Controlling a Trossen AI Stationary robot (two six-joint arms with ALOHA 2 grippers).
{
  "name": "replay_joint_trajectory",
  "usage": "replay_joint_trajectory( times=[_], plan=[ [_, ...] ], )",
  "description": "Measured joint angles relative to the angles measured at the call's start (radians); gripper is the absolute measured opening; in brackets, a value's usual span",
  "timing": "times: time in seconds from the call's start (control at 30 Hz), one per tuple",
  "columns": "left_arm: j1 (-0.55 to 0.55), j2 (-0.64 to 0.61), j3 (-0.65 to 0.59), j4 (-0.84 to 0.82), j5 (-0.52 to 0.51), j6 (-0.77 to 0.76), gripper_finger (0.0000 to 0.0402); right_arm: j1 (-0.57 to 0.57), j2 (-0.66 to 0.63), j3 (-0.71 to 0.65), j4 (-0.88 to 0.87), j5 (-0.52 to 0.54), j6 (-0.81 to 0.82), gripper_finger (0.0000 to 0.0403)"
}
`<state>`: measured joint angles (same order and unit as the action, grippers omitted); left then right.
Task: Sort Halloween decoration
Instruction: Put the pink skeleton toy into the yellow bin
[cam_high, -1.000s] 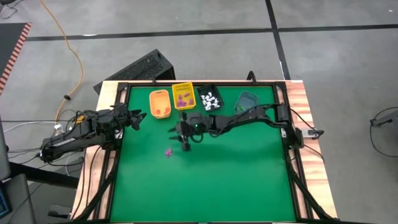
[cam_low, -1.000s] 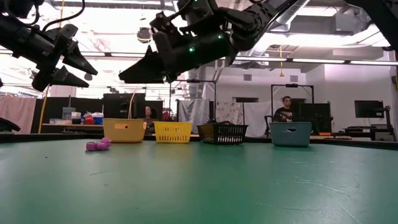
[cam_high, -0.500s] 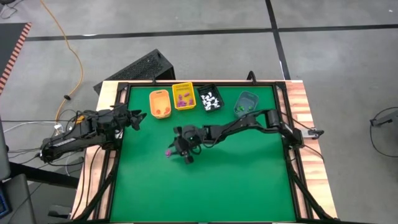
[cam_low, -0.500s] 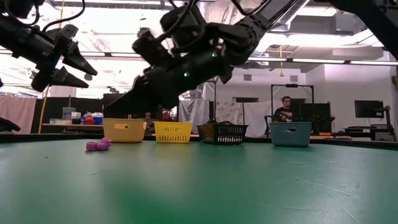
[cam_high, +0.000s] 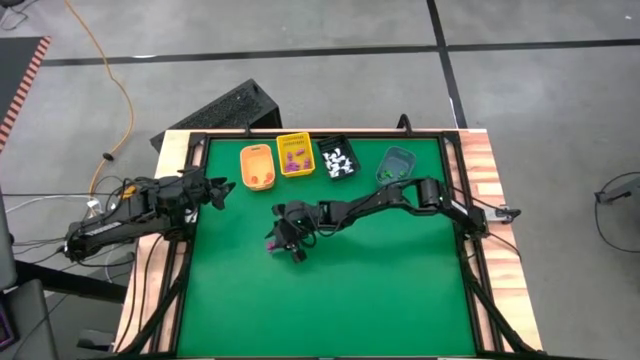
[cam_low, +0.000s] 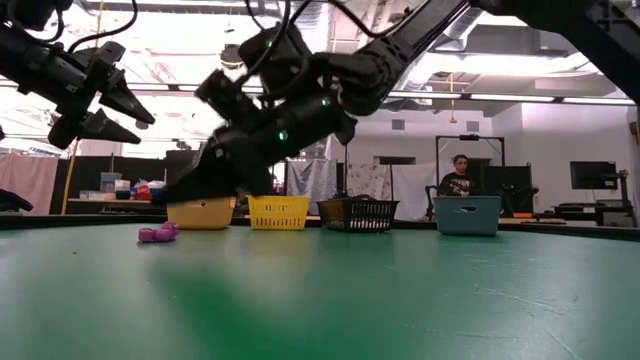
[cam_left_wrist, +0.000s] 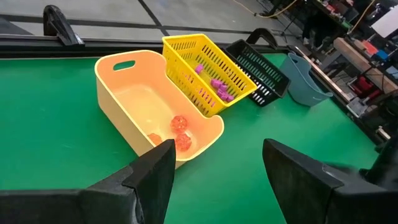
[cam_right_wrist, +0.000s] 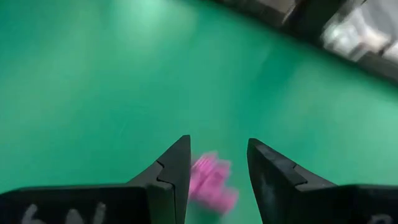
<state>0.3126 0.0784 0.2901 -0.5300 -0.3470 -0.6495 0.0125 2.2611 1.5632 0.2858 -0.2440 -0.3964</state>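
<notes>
Table: a green mat (cam_high: 380, 290) in a dark frame, seen from straight above, with wooden edges at both sides.
Right arm: a dark arm reaching from the right edge across the middle of the mat toward the left-centre.
Left arm: waits at the left edge of the mat, beside the orange bin; the left gripper (cam_high: 222, 192) hangs above the mat with its two fingers spread wide and nothing between them.
Bins: four small bins stand in a row along the far edge. From left to right they are an orange bin (cam_high: 257, 167), a yellow basket (cam_high: 294, 155), a black basket (cam_high: 337, 158) and a grey-blue bin (cam_high: 397, 164).
Bin contents: orange-brown pieces lie in the orange bin, purple ones in the yellow basket, white ones in the black basket, green ones in the grey-blue bin.
Right gripper: the right gripper (cam_right_wrist: 217, 163) points down at the mat, fingers parted with a moderate gap and empty.
Purple trinket: one loose purple trinket (cam_right_wrist: 211, 182) lies on the bare mat, well apart from the bins; in the wrist view it sits in line with the gap between the fingers, not yet gripped.
Step in hand: by appearances, the approach to pick up the one loose piece in view.
Next move: likely lowering until the fingers straddle the trinket, closing on it, then carrying it to the yellow basket, where the other purple pieces are.
</notes>
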Motion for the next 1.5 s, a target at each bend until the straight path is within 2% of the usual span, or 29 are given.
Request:
replay_joint_trajectory(
  times=[0.47, 0.63, 0.9, 1.07, 1.3, 1.5],
  plan=[
    [0.0, 0.0, 0.0, -0.006, -0.007, 0.005, 0.0231, -0.008, 0.003, 0.005, -0.13, -0.018, 0.016, 0.0152],
    [0.0, 0.0, 0.0, -0.005, -0.008, 0.005, 0.0231, 0.006, 0.003, 0.005, -0.156, -0.021, -0.076, 0.0152],
    [0.0, 0.0, 0.0, -0.004, -0.007, 0.005, 0.0231, 0.024, 0.003, 0.005, -0.184, -0.024, -0.093, 0.015],
    [0.0, 0.0, 0.0, -0.004, -0.005, 0.0, 0.0231, 0.067, 0.002, 0.005, -0.205, -0.037, -0.229, 0.0135],
    [0.0, 0.0, 0.0, -0.006, 0.002, -0.001, 0.0231, 0.115, 0.001, 0.005, -0.187, 0.145, -0.24, 0.0128],
    [0.0, 0.0, 0.0, -0.013, 0.002, -0.002, 0.0231, 0.128, 0.0, 0.005, -0.173, 0.161, -0.224, 0.0128]
  ],
)
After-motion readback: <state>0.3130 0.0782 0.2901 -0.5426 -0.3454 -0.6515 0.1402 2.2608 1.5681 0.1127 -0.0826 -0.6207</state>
